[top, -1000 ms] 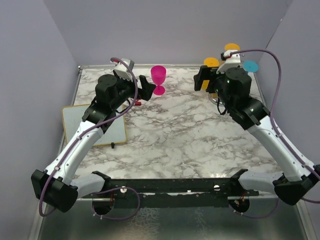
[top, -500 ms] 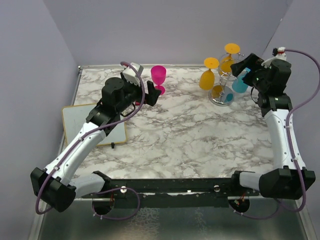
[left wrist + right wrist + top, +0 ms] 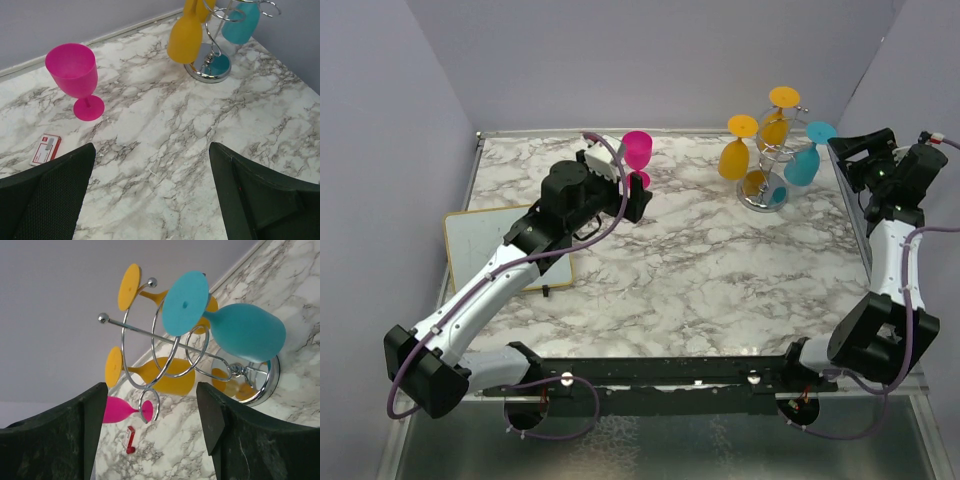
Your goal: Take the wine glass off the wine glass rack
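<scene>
The silver wire wine glass rack point(image 3: 761, 199) stands at the back right, holding two yellow glasses point(image 3: 734, 158) and a teal glass point(image 3: 803, 163) upside down. My right gripper point(image 3: 856, 150) is open and empty, just right of the teal glass and apart from it. In the right wrist view the teal glass point(image 3: 244, 333) and the wire loops point(image 3: 150, 340) lie ahead of my open gripper point(image 3: 152, 430). A pink glass point(image 3: 638, 152) stands upright on the table. My left gripper point(image 3: 638, 196) is open and empty beside it, as in the left wrist view point(image 3: 150, 195).
A white board point(image 3: 510, 250) lies at the table's left edge. A small red and white card point(image 3: 46, 149) lies near the pink glass point(image 3: 71, 70). Grey walls close the back and sides; the right arm is near the right wall.
My right arm has swung from in front of the rack to its right side, near the wall. My left gripper has moved right, alongside the pink glass.
</scene>
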You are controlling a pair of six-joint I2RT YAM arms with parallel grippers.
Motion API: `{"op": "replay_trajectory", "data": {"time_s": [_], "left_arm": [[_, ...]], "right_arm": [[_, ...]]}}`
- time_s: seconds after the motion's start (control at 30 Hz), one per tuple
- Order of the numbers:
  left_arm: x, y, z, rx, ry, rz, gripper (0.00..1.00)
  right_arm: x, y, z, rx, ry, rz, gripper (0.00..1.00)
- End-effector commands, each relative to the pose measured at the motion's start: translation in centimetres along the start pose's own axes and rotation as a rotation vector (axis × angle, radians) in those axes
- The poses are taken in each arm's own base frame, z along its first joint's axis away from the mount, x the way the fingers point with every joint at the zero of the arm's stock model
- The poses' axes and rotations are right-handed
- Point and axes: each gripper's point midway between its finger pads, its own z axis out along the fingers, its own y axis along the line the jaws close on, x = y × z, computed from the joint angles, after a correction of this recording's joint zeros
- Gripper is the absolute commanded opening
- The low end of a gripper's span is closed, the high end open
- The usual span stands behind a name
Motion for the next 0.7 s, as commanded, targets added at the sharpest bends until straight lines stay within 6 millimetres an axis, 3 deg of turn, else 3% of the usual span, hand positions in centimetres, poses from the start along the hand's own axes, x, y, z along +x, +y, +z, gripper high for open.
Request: {"op": "replay_trajectory", "data": {"time_s": [0.0,0.27,0.43,0.57,0.67], "left_arm": [[-0.3,0.0,0.1,-0.026,0.001,0.035,0.99],[0.2,-0.2,0.3,-0.027,0.019,0.045,0.99],[0.4,-0.4,0.5,-0.027,0.028,0.050,0.99],[0.7,-0.5,0.6,-0.022,0.036,0.048,0.99],[0.9,-0.6,0.7,-0.019,0.040,0.049,0.99]], "right_arm": [[0.0,0.8,1.6,-0.103,0.026,0.117,0.71],[0.9,-1.3,5.1,-0.151,0.064,0.270,0.59],[1.0,-2.1,6.0,-0.157,0.054,0.317,0.58],[1.0,-2.8,6.8,-0.155,0.050,0.359,0.45],[1.2,-3.0,7.5,-0.171,0.066,0.396,0.44]]}}
